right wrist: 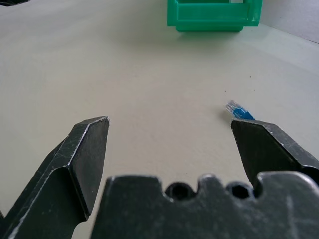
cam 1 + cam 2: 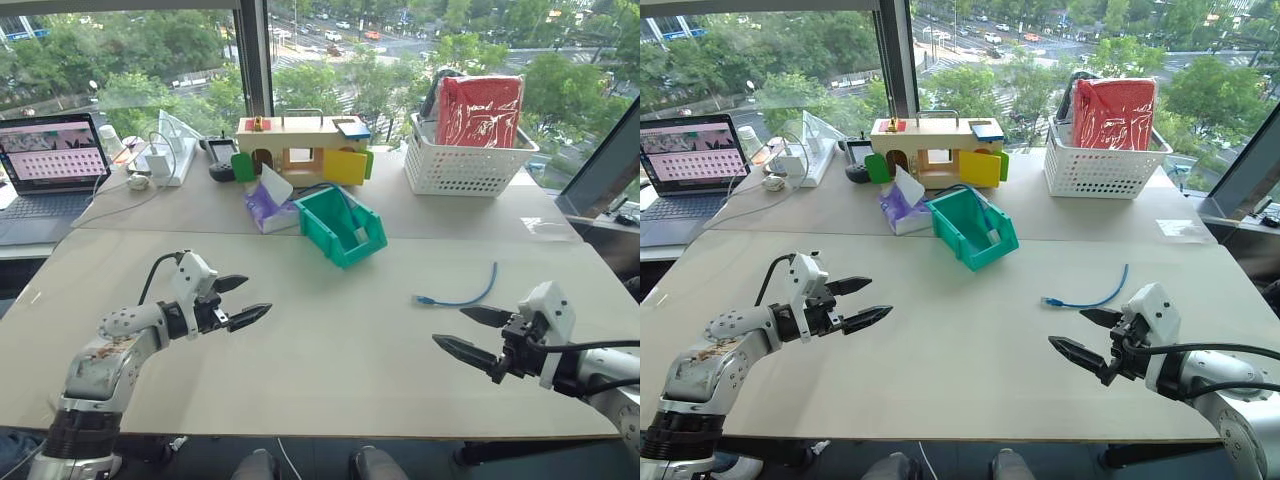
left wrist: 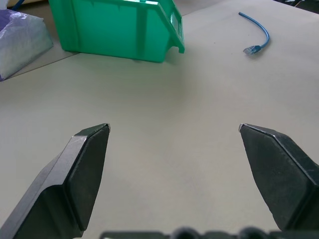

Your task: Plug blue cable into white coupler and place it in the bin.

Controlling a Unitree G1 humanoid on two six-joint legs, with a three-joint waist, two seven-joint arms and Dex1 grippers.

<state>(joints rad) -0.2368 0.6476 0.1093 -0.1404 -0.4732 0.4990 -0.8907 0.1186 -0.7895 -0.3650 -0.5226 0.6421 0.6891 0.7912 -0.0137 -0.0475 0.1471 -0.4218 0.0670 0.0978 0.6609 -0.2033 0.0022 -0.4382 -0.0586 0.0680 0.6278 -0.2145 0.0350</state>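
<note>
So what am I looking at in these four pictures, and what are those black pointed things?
The black points are a humanoid robot's claws. Two pictures come from cameras in its head, looking down over a table; two come from cameras on its wrists, looking out between the fingers. The left claw and the right claw both hang open above the table, holding nothing. On the table lie a short blue cable near the right claw and a green bin farther back. Behind stand a white basket, a wooden toy house and a laptop.

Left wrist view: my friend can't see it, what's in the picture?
The left pincer hangs open and empty over a bare table. Beyond it stand the green bin and, off to one side, the blue cable, curved on the tabletop.
</note>
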